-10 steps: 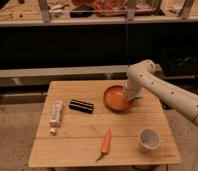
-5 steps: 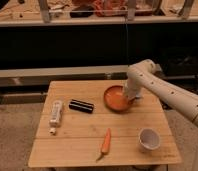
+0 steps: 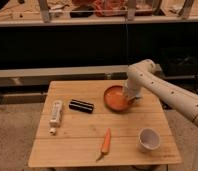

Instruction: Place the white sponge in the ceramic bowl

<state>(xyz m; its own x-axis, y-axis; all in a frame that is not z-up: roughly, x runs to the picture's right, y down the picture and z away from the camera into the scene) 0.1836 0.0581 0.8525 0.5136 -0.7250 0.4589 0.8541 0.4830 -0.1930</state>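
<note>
The ceramic bowl (image 3: 115, 98) is a wide shallow orange dish at the back right of the wooden table (image 3: 77, 137). My gripper (image 3: 130, 96) hangs at the end of the white arm, low over the bowl's right rim. The white sponge does not show; it may be hidden at the gripper.
A white tube (image 3: 55, 113) lies at the left. A black oblong object (image 3: 81, 105) lies left of the bowl. An orange carrot (image 3: 106, 143) lies at the front middle. A white cup (image 3: 149, 139) stands at the front right. A dark shelf runs behind the table.
</note>
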